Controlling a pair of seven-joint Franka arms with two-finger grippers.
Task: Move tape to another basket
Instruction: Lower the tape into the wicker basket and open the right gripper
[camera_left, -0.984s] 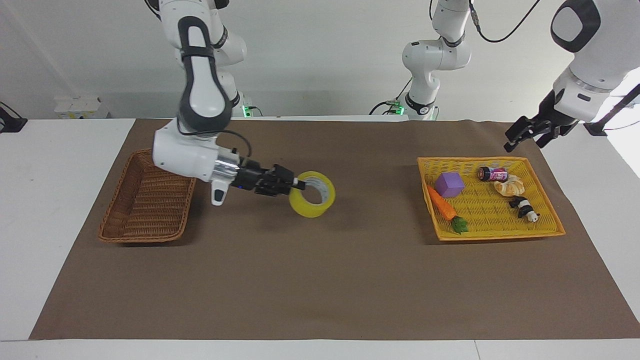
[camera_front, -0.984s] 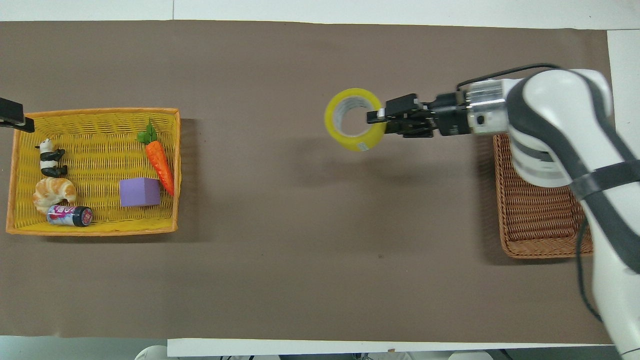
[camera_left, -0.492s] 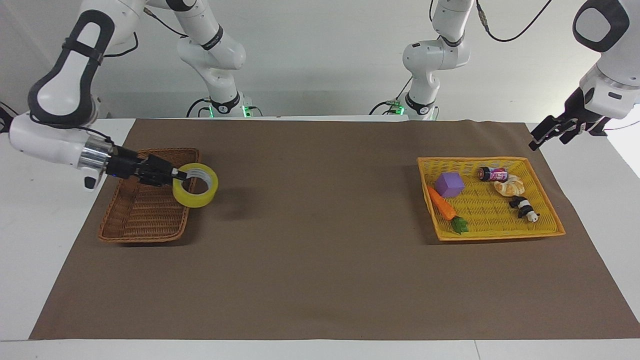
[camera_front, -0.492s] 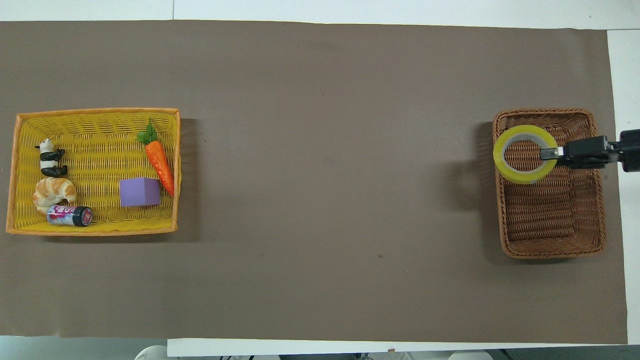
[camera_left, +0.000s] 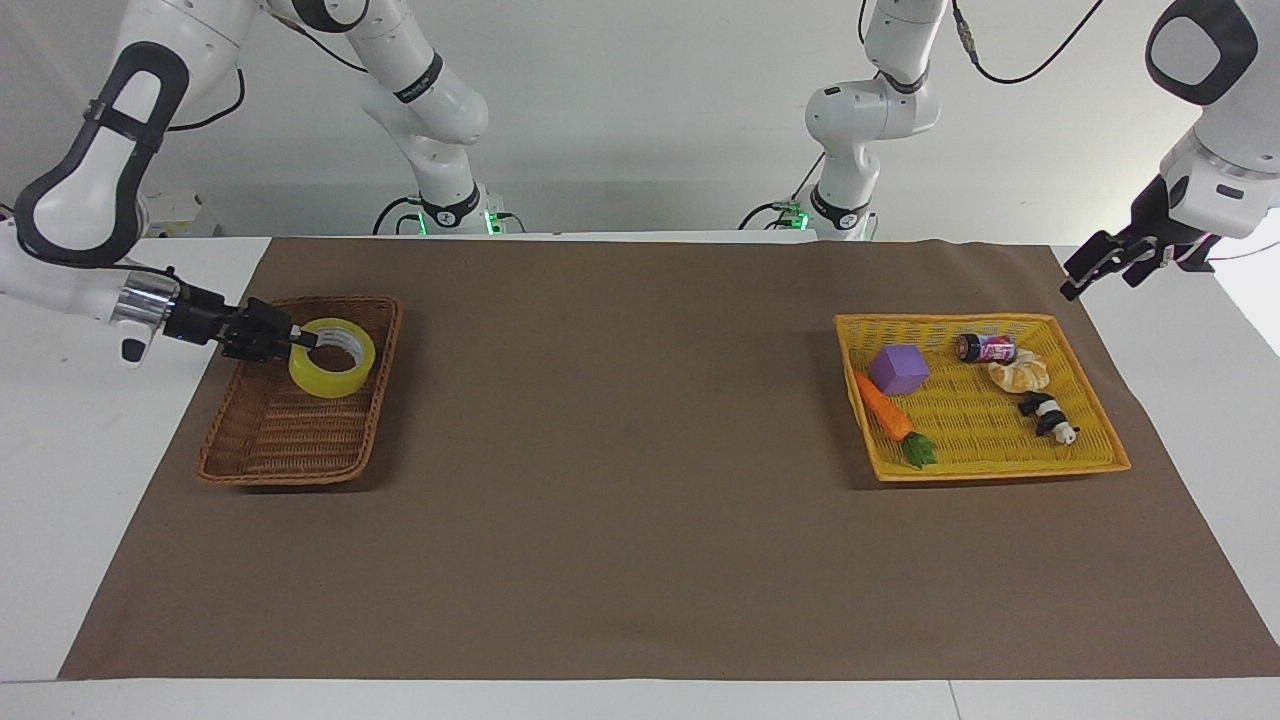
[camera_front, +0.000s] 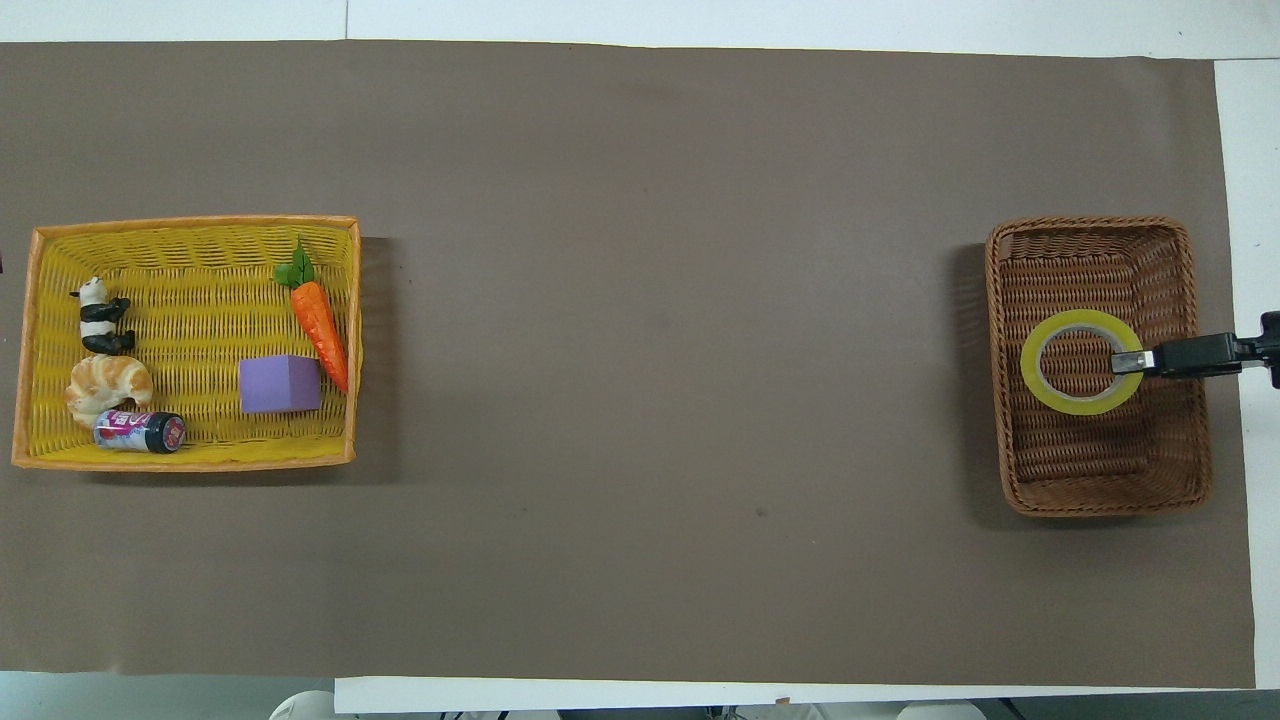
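Observation:
The yellow tape (camera_left: 325, 381) is a ring held flat, hole upward, just above the inside of the brown wicker basket (camera_left: 290, 468) at the right arm's end of the table. My right gripper (camera_left: 305, 342) reaches in over the basket's outer long rim and is shut on the ring's wall. In the overhead view the tape (camera_front: 1036, 385) hangs over the middle of the basket (camera_front: 1100, 500), with the right gripper (camera_front: 1128, 362) pinching its edge. My left gripper (camera_left: 1098, 272) waits in the air, open and empty, off the corner of the yellow basket.
The yellow tray-like basket (camera_left: 1000, 467) at the left arm's end holds a carrot (camera_left: 886, 413), a purple cube (camera_left: 898, 368), a small can (camera_left: 985, 348), a croissant (camera_left: 1018, 372) and a panda figure (camera_left: 1048, 416). A brown mat (camera_left: 640, 520) covers the table.
My right arm has carried the tape from the middle of the mat to the wicker basket and lowered it over the basket's middle. My left gripper drew away from the yellow basket.

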